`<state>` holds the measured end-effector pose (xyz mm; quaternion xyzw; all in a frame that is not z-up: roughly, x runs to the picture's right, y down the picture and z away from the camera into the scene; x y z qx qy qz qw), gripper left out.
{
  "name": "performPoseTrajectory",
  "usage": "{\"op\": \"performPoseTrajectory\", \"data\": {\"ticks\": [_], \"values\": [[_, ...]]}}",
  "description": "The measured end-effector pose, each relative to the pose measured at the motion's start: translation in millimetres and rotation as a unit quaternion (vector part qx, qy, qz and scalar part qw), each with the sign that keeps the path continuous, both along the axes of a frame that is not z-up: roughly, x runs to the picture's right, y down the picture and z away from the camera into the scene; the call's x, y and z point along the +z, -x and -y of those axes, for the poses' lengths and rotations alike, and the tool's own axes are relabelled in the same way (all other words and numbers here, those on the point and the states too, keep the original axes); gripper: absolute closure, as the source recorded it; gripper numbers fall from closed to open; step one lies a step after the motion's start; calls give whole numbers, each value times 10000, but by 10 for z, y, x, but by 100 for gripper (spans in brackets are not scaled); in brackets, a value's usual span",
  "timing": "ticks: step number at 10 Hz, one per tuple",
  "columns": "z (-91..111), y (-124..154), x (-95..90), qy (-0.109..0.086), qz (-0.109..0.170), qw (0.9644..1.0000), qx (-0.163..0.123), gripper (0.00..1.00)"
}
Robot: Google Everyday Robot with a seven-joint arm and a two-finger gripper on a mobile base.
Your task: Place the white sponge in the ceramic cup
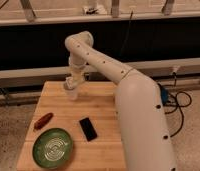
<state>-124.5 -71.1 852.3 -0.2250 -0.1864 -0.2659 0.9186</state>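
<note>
My white arm reaches over the wooden table (105,107) to its far left part. The gripper (71,85) points down there, directly above the ceramic cup (73,94), a small pale cup standing upright on the wood. A pale patch at the gripper's tip could be the white sponge, but I cannot tell it apart from the gripper or the cup. Nothing else on the table looks like the sponge.
A green round plate (53,147) lies at the front left. A reddish-brown oblong object (43,120) lies near the left edge, and a black phone-like slab (88,128) sits mid-table. A dark wall with a rail runs behind. Cables lie on the floor at the right.
</note>
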Motion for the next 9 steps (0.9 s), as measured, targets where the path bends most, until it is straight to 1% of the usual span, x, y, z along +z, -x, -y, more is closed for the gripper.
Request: {"op": "performPoseTrajectory", "data": {"ticks": [4, 5, 6, 7, 9], "values": [[-1, 4, 23, -13, 21, 10000, 0, 66], [-1, 7, 26, -16, 25, 10000, 1, 63], [1, 11, 28, -22, 32, 10000, 1, 53], [-1, 15, 33, -25, 37, 10000, 0, 46], [-1, 21, 38, -30, 49, 10000, 0, 45]]}}
